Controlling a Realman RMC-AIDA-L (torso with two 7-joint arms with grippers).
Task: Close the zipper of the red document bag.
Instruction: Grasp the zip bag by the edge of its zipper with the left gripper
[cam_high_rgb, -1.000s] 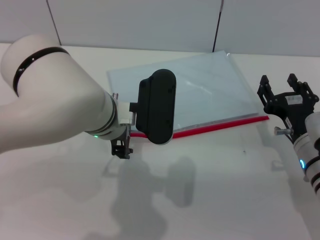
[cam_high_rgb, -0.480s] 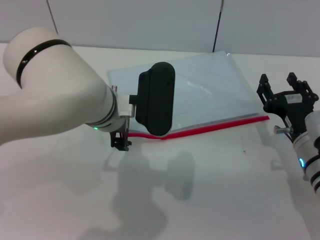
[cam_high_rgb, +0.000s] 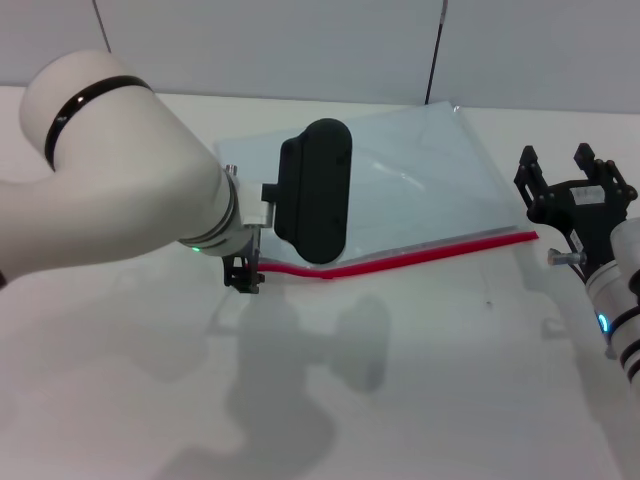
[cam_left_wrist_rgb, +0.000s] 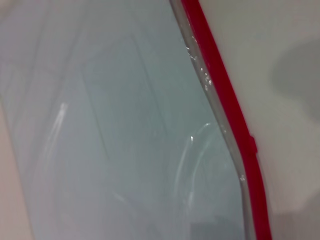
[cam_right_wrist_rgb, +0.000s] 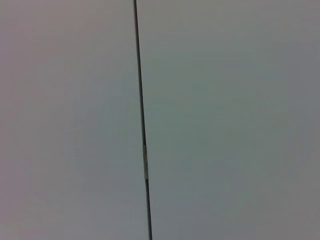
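The red document bag (cam_high_rgb: 400, 185) lies flat on the white table, a translucent pale blue-grey pouch. Its zipper (cam_high_rgb: 430, 253) is the red strip along the near long edge, bent at a shallow kink (cam_high_rgb: 325, 275). In the left wrist view the bag (cam_left_wrist_rgb: 110, 125) fills the picture, and the zipper (cam_left_wrist_rgb: 222, 95) runs down its side with a small red bump (cam_left_wrist_rgb: 252, 145). My left gripper (cam_high_rgb: 243, 276) hangs low at the zipper's left end, partly hidden behind the arm's white wrist (cam_high_rgb: 313, 190). My right gripper (cam_high_rgb: 560, 160) stands open and raised beside the bag's right corner, holding nothing.
The white table (cam_high_rgb: 420, 400) stretches toward me, with the arm's shadows on it. A pale wall with a dark vertical seam (cam_high_rgb: 436, 50) stands behind the bag; the right wrist view shows only that wall and seam (cam_right_wrist_rgb: 141, 120).
My left gripper has moved away from me, up to the zipper's left end. The red strip near it keeps the same shallow kink. The right arm has stayed put.
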